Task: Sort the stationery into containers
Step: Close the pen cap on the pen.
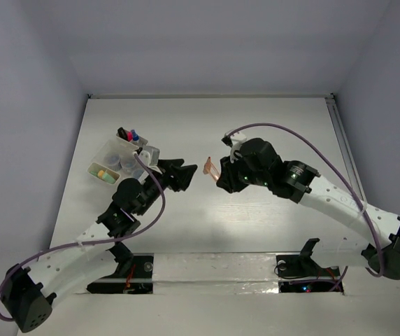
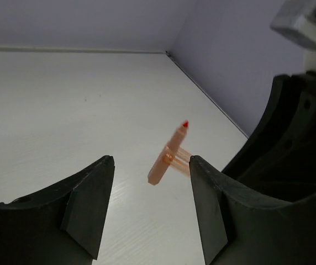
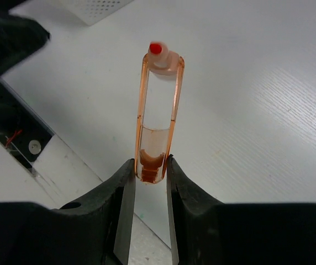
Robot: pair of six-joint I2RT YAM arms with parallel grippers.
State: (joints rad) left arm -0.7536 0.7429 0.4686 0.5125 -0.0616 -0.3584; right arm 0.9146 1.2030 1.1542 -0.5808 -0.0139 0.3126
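Note:
My right gripper (image 1: pixel 221 178) is shut on the lower end of a clear orange open-framed tool, holding it above the table with its red tip pointing away from the jaws (image 3: pixel 159 105). My left gripper (image 1: pixel 187 175) is open and empty, facing the tool from the left. In the left wrist view the tool (image 2: pixel 169 153) hangs just beyond the gap between my open fingers (image 2: pixel 149 163). The translucent white bins (image 1: pixel 108 152) stand at the far left. They hold pink-black and blue-capped markers (image 1: pixel 127 134), two round clear jars (image 1: pixel 128 162) and pale green and orange pieces (image 1: pixel 104 173).
The right arm's black body (image 2: pixel 290 143) fills the right of the left wrist view. A corner of a white perforated bin (image 3: pixel 100 6) shows at the top of the right wrist view. The table's near edge with the arm bases (image 1: pixel 207 269) lies below.

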